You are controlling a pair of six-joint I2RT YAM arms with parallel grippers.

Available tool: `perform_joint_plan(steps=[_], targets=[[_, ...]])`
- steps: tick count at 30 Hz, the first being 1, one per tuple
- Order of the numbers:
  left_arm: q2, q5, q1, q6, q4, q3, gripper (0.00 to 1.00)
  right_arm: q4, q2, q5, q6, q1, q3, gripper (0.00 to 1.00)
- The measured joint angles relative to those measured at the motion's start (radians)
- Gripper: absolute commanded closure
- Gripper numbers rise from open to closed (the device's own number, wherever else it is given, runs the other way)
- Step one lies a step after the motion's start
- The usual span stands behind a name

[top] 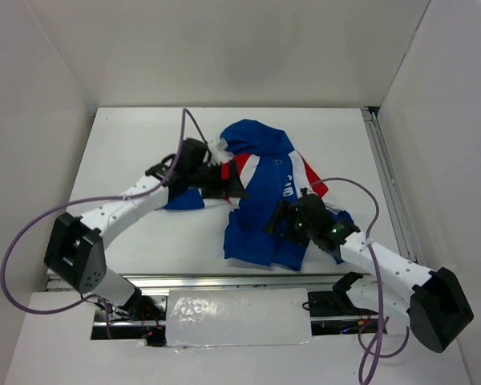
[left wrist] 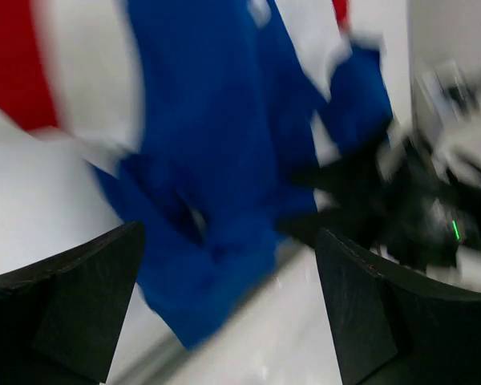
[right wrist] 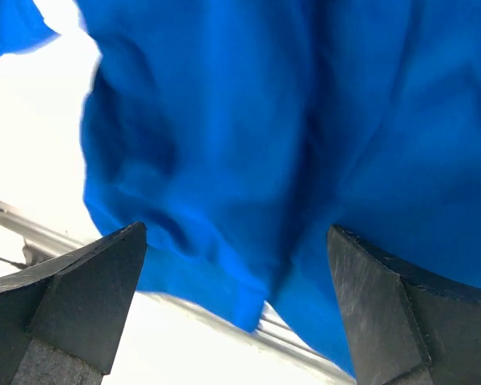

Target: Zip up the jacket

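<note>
The jacket lies spread out in the middle of the table, royal blue with red and white panels and its hood at the far end. My left gripper is at its left edge by the red and white panel, jaws wide open and empty. In the left wrist view the jacket is blurred, with its blue hem ahead of the fingers. My right gripper is over the jacket's lower right part, open and empty. In the right wrist view blue fabric fills the frame above the open fingers.
A blue sleeve end lies under the left arm. A metal rail runs along the table's right edge and another rail along the near edge. White walls enclose the table on three sides.
</note>
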Motion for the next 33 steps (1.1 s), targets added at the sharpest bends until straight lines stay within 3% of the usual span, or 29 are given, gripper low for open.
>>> perform_joint_plan(steps=[7,10,13,18,25,33], targets=[[-0.047,0.100,-0.211,-0.077,0.075,-0.278,0.01,0.024,-0.149,-0.059,0.090,-0.005,-0.182,0.00],[-0.013,0.096,-0.308,-0.101,0.077,-0.287,0.01,0.024,-0.138,-0.053,0.112,-0.009,-0.187,0.00],[0.021,0.101,-0.336,-0.112,0.108,-0.288,0.01,0.016,-0.096,-0.029,0.137,-0.013,-0.186,0.00],[0.090,0.098,-0.311,-0.129,0.139,-0.292,0.01,0.008,-0.068,-0.023,0.192,-0.051,-0.173,0.00],[0.167,0.098,-0.218,-0.155,0.164,-0.302,0.01,-0.101,-0.163,0.038,0.201,-0.175,-0.173,0.00],[0.091,0.166,-0.034,-0.200,0.198,-0.423,0.03,-0.116,-0.108,0.009,0.153,-0.307,-0.163,0.00]])
